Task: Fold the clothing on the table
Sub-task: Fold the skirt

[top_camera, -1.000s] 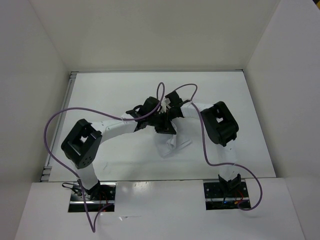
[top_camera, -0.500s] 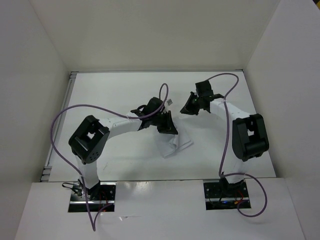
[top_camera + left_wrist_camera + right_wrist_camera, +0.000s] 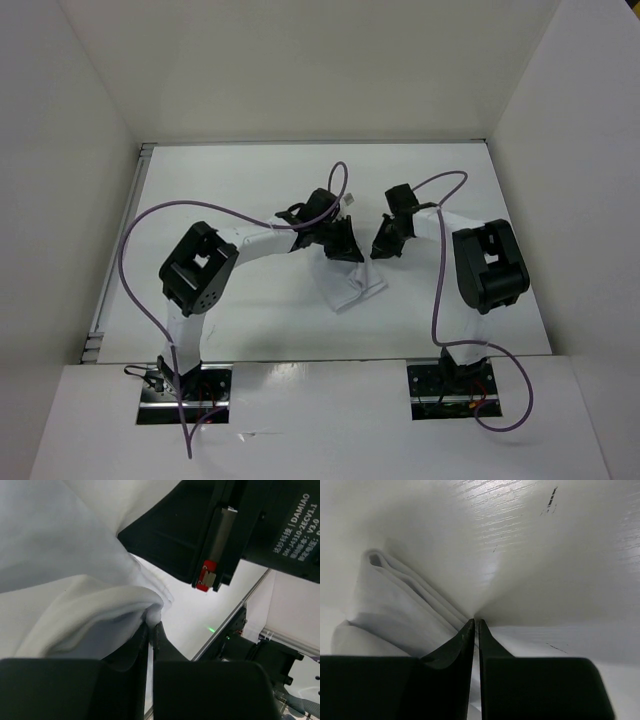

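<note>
Both arms: white-wrapped links w/ chunky black joint housings, see L arm (image 3: 255, 245) & R arm (image 3: 487, 265). A thin purple lead comes off each: L cable (image 3: 125, 262), R cable (image 3: 436, 300). At btm of top view the bases are metal plates (image 3: 185, 397) w/ small coloured wires. Claws all black: L claw (image 3: 151, 625) & R claw (image 3: 475, 622), each w/ 2 flat tapered fingers. Upper rt of L wrist view: black motor housing (image 3: 280, 525) w/ white "DAMIAO" print, silver strip, red clip (image 3: 205, 577).

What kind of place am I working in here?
Probably a lab test cell: a white table boxed in by plain walls, two cabled robot arms bolted at its near edge.
</note>
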`<state>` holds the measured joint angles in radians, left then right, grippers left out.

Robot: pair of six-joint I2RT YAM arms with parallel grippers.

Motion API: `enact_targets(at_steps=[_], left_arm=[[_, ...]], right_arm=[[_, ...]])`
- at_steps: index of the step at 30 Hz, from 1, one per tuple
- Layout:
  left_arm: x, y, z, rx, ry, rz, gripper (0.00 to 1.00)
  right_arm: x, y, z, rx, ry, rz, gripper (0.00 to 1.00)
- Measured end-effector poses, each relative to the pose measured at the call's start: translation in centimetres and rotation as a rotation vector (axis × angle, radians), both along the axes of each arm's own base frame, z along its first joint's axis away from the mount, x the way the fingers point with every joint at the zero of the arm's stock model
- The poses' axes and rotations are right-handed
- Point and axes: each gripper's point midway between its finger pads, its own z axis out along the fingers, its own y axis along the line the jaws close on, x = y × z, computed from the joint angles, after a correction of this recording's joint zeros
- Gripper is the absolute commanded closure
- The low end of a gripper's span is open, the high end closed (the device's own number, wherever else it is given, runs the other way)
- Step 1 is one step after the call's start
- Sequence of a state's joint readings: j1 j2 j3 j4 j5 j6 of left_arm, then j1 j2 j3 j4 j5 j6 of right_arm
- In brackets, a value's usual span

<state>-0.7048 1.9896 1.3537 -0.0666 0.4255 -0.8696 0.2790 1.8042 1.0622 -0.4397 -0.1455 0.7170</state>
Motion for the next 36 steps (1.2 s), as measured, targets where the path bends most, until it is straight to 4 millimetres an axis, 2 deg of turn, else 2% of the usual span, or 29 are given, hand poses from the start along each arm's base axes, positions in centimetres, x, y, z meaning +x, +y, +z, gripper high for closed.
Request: enact_targets(at_steps=[2, 4, 5, 7, 11, 13, 14, 16, 19, 21, 25, 27, 28, 30, 31, 33, 34, 36], left_arm=[[0.2, -0.2, -0.2, 0.002, 0.002, 0.001, 1.0], [0.3, -0.3, -0.5, 0.007, 0.008, 0.0, 0.94], [0.4, -0.3, -0.8, 0.01, 0.012, 0.0, 0.87], [0.4, -0.3, -1.6, 0.019, 0.027, 0.003, 0.57], [0.4, -0.4, -3.1, 0.025, 0.077, 0.008, 0.43], [0.3, -0.6, -2.8, 0.008, 0.098, 0.008, 0.35], [0.3, -0.7, -2.4, 0.0, 0.099, 0.005, 0.35], [0.3, -0.9, -1.1, -0.022, 0.089, 0.004, 0.35], [0.5, -1.0, 2.6, -0.069, 0.031, 0.006, 0.35], [0.4, -0.5, 6.3, -0.115, -0.041, 0.019, 0.35], [-1.5, 2.3, 13.4, -0.203, -0.19, 0.066, 0.33], [-2.7, 3.8, 14.7, -0.222, -0.221, 0.094, 0.35], [-3.2, 4.5, 14.5, -0.222, -0.23, 0.108, 0.36], [-3.9, 5.5, 12.6, -0.185, -0.214, 0.135, 0.41], [-4.1, 6.1, 10.7, -0.15, -0.193, 0.152, 0.47], [-4.7, 7.0, 7.0, -0.075, -0.131, 0.177, 0.52], [-4.9, 7.4, 5.4, -0.042, -0.1, 0.185, 0.57], [-5.2, 7.7, 2.8, 0.015, -0.051, 0.198, 0.61]], right_arm=[[0.0, 0.1, 0.0, 0.008, -0.002, 0.003, 0.89], [-0.1, 0.4, -0.2, 0.025, -0.005, 0.007, 0.89], [-0.2, 0.6, -0.2, 0.037, -0.008, 0.009, 0.89], [-0.3, 0.9, -0.2, 0.058, -0.017, 0.011, 0.89], [-0.9, 1.8, -0.1, 0.086, -0.026, 0.026, 0.89], [-1.2, 1.9, 0.0, 0.082, -0.031, 0.024, 0.89], [-1.3, 1.7, 0.1, 0.071, -0.037, 0.016, 0.89], [-1.8, 0.6, 0.4, 0.023, -0.038, -0.01, 0.89], [-2.1, -1.0, 2.4, -0.044, -0.076, -0.054, 0.89], [-1.9, -1.9, 4.9, -0.071, -0.148, -0.081, 0.89], [-1.3, -2.2, 10.8, -0.043, -0.304, -0.094, 0.82], [-1.3, -1.6, 12.2, -0.009, -0.335, -0.064, 0.8], [-1.4, -1.1, 12.4, 0.013, -0.332, -0.041, 0.8], [-2.0, 0.0, 11.9, 0.051, -0.301, 0.011, 0.8], [-2.4, 0.8, 11.3, 0.065, -0.276, 0.045, 0.8], [-3.2, 2.5, 10.1, 0.08, -0.23, 0.106, 0.76], [-3.5, 3.5, 9.6, 0.085, -0.21, 0.141, 0.73], [-3.6, 5.1, 9.2, 0.094, -0.189, 0.198, 0.69]])
